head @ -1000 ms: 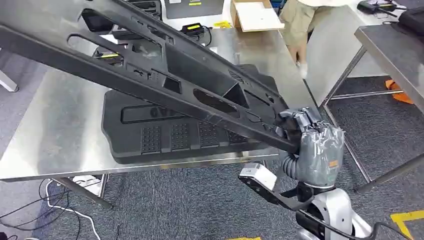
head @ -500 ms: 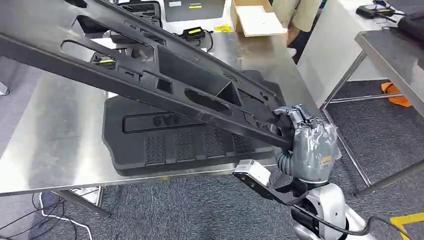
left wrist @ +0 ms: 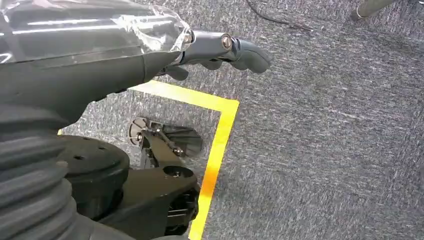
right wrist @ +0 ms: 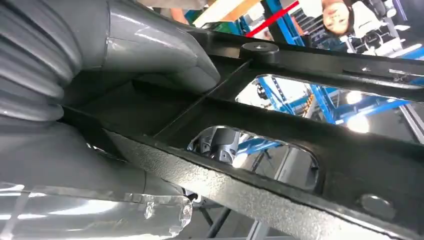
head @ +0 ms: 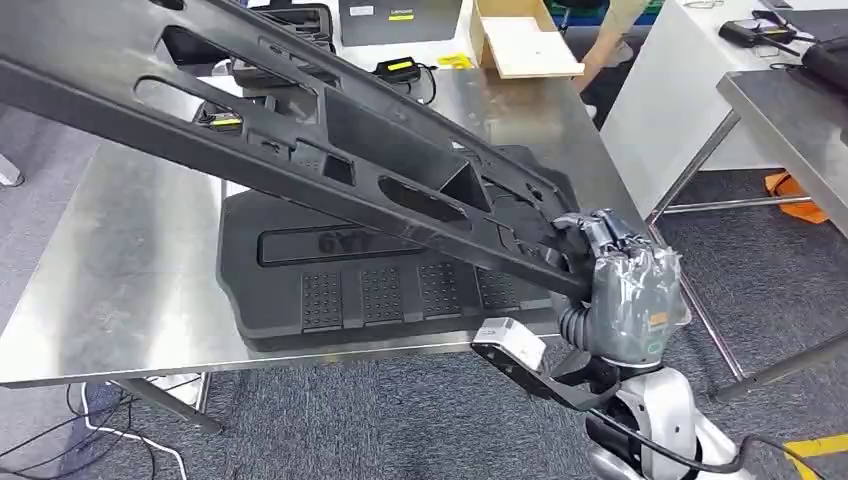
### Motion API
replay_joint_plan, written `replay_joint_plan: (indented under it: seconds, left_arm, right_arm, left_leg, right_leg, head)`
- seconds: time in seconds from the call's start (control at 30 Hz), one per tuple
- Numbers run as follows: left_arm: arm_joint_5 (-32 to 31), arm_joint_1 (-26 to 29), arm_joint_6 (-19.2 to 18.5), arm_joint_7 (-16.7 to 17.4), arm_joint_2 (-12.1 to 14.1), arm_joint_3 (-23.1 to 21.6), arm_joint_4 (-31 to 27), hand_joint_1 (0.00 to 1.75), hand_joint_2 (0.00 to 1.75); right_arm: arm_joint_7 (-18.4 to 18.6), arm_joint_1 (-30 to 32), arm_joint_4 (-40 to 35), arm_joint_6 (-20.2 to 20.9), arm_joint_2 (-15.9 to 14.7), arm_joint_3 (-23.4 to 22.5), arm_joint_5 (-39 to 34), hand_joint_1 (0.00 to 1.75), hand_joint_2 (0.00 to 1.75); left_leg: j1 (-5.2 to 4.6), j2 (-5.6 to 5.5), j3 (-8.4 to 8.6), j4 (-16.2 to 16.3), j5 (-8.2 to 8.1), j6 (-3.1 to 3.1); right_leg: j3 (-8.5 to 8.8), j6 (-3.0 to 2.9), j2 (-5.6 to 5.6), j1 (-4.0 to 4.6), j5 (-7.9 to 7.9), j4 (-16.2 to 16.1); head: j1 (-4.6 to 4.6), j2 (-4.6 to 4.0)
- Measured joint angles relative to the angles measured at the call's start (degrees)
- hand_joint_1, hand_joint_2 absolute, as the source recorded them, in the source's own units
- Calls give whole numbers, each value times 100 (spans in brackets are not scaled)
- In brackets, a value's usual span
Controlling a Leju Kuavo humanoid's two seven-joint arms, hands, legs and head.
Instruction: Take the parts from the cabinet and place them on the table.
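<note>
A long black plastic frame part (head: 330,150) with several cut-outs slants from the upper left down to the lower right, above the steel table (head: 120,270). My right hand (head: 625,290) grips its lower end just off the table's near right corner. Seen from the right wrist, the thumb (right wrist: 160,50) presses on the frame's rib (right wrist: 280,195). Under the frame, a broad black moulded panel (head: 380,280) lies flat on the table. My left hand (left wrist: 100,55) hangs over grey carpet, its fingers (left wrist: 240,50) holding nothing.
At the table's far edge stand a cardboard box (head: 520,40) and black chargers (head: 400,68). A white bench (head: 680,80) and another steel table (head: 790,110) stand to the right. A person's arm (head: 605,45) shows at the back. Cables (head: 120,440) lie under the table.
The camera has shifted a little, so the table sits further right in the picture. The person at the back is still there. My right hand still grips the frame.
</note>
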Motion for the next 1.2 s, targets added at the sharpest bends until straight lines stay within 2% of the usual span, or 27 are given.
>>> replay_joint_plan:
  seconds: [0.13, 0.17, 0.4, 0.47, 0.5, 0.53, 0.57, 0.6, 0.63, 0.67, 0.7, 0.77, 0.8, 0.83, 0.87, 0.9, 0.97, 1.17, 1.2]
  left_arm:
    - [-22, 0, -17, 13, 0, 0, 0, 0, 175]
    - [-28, 0, -22, 13, 0, 0, 0, 0, 175]
    - [-59, -2, -24, 13, 0, 0, 0, 0, 175]
    - [-70, -6, -24, 11, 0, 0, 0, 0, 175]
    - [-72, -11, -24, 11, 0, 0, 0, 0, 175]
    - [-72, -12, -24, 11, 0, 0, 0, 0, 175]
    - [-74, -8, -24, 13, 0, 0, 0, 0, 175]
    - [-72, -4, -24, 13, 0, 0, 0, 0, 175]
    - [-72, -3, -24, 13, 0, 0, 0, 0, 175]
    - [-72, 0, -24, 13, 0, 0, 0, 0, 175]
    - [-70, 1, -24, 22, 0, 0, 0, 0, 175]
    - [-57, -1, -24, 37, 0, 0, 0, 0, 175]
    - [-22, -5, -24, 44, 4, 0, 2, 0, 175]
    - [-17, -6, -20, 55, 4, 0, 2, 0, 175]
    - [-9, -6, 0, 61, 4, 0, 2, 0, 175]
    - [-7, 6, 11, 72, 4, 0, 2, 0, 175]
    - [2, -3, 31, 81, 4, 0, 2, 0, 175]
    - [4, -2, 129, 98, 4, 0, 2, 0, 175]
    - [13, -2, 151, 100, 4, 0, 2, 0, 175]
  right_arm:
    - [11, 1, 20, -7, 0, 0, -4, 175, 175]
    - [13, 4, 24, -9, 2, 0, -4, 175, 175]
    - [13, 18, 33, -15, 2, 0, -4, 175, 175]
    - [13, 27, 33, -20, 0, 0, -7, 175, 175]
    - [13, 21, 33, -22, 0, 0, -7, 175, 175]
    - [13, 21, 33, -26, 0, 0, -4, 175, 175]
    - [13, 34, 33, -26, 0, 0, -9, 175, 175]
    - [13, 54, 33, -26, 0, 0, -11, 175, 175]
    - [13, 59, 35, -26, 0, 0, -13, 175, 175]
    - [15, 60, 39, -26, 0, 0, -17, 175, 175]
    - [15, 62, 39, -26, 0, 0, -20, 175, 175]
    - [15, 61, 39, -31, 0, 0, -20, 175, 175]
    - [15, 67, 50, -33, 2, 0, -24, 175, 175]
    - [13, 67, 50, -42, 0, 0, -22, 175, 175]
    - [22, 93, 52, -42, 0, 0, -28, 175, 175]
    - [20, 101, 52, -42, 0, 0, -28, 175, 175]
    - [22, 98, 52, -44, 0, 0, -28, 175, 175]
    - [22, 97, 57, -48, 0, 0, -33, 175, 175]
    - [22, 97, 57, -48, 0, 0, -37, 175, 175]
  left_leg:
    - [11, 0, 12, -1, 8, -10]
    - [-18, -3, 11, 16, 6, -7]
    - [-43, -3, 5, 11, -11, 19]
    - [40, 22, 86, -130, 39, 69]
    - [46, 25, 111, -165, 43, 88]
    - [47, 33, 115, -168, 43, 92]
    - [46, 35, 115, -168, 33, 99]
    - [44, 37, 116, -166, 26, 99]
    - [44, 37, 123, -161, 15, 90]
    - [50, 35, 144, -155, 4, 78]
    - [65, 29, 171, -146, -19, 51]
    - [105, 12, 239, -98, -96, -33]
    - [71, 5, 221, -81, -123, -80]
    - [59, 1, 195, -33, -129, -116]
    - [32, 0, 189, -17, -179, -114]
    - [29, -3, 196, -30, -147, -39]
    - [37, 0, 225, -66, -139, -21]
    - [57, 0, 283, -137, -122, -53]
    - [63, 0, 285, -143, -124, -78]
  right_leg:
    - [3, 1, -2, 11, 1, 13]
    - [2, 21, -2, 5, 15, 4]
    - [-1, 54, -2, -15, 15, -21]
    - [16, 77, -5, -27, -51, 57]
    - [-95, 84, -4, -21, -172, 287]
    - [-323, 97, -3, -23, -371, 693]
    - [-612, 115, -3, -34, -568, 1197]
    - [-900, 130, -3, -42, -698, 1663]
    - [-1068, 141, -3, -52, -672, 1871]
    - [-1091, 146, -5, -67, -490, 1785]
    - [-988, 146, -6, -80, -209, 1453]
    - [-590, 170, -21, -112, 423, 385]
    - [-556, 181, -18, -66, 298, 323]
    - [-565, 108, 0, -66, 325, 279]
    - [-583, 107, 9, -101, 339, 257]
    - [-583, 110, 14, -90, 335, 271]
    - [-579, 92, 17, -70, 327, 273]
    - [-544, 6, 11, -37, 274, 279]
    - [-544, 4, 11, -32, 273, 281]
  head:
    - [-2, 0]
    - [-2, 0]
    - [-4, 0]
    - [2, 0]
    - [24, 0]
    - [48, 0]
    - [61, 0]
    - [57, 0]
    - [61, 0]
    - [66, 0]
    - [63, 0]
    - [74, 0]
    - [83, 0]
    - [96, 0]
    - [59, 0]
    - [28, 0]
    - [-17, 0]
    - [-50, 0]
    - [-48, 0]
